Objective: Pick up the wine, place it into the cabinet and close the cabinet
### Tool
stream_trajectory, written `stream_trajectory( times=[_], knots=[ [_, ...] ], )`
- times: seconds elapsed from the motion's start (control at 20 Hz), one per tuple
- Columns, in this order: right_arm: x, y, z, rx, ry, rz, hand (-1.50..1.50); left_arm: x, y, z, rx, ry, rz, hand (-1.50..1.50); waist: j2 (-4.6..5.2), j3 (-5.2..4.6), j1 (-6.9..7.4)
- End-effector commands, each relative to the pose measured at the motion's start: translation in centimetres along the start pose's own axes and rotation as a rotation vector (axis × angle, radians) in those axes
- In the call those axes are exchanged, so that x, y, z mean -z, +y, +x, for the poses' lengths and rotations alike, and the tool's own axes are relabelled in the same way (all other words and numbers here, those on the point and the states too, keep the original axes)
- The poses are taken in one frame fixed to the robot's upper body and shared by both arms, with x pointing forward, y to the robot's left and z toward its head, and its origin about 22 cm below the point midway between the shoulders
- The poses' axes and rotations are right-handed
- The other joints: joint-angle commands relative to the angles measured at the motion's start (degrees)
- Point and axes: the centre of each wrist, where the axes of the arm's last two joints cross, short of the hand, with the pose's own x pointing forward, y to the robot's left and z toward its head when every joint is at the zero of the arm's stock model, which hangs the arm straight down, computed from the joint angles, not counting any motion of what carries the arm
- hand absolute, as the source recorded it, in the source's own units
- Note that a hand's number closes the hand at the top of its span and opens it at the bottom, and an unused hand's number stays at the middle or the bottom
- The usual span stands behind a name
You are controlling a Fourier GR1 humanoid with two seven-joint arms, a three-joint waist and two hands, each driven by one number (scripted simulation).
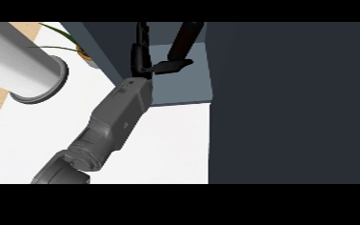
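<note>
Head view: left hand (144,52), fingers straight, reaches into dark cabinet (281,100) above white counter (169,143).

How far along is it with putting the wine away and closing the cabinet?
A dark wine bottle shows inside the cabinet, tilted near the fingers. One hand, probably the left, reaches into the open cabinet, fingers straight and holding nothing, which hints at a release. The dark cabinet door at right is not shut; closing it remains.
</note>
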Motion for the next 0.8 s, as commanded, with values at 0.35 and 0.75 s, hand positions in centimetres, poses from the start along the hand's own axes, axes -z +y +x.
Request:
stream_trajectory(
  times=[0.35,0.75],
  knots=[
    [-0.5,1.2,1.3,0.009,-0.011,0.011,-1.5,-3.5,2.3,-3.0,-0.097,0.07,0.062,-1.5,-0.55,-0.21,-0.09],
    [-0.7,1.3,1.6,0.023,-0.028,-0.018,-1.5,-6.5,0.5,-2.5,-0.129,0.096,0.041,-1.5,-0.98,-0.18,1.29]
  ],
)
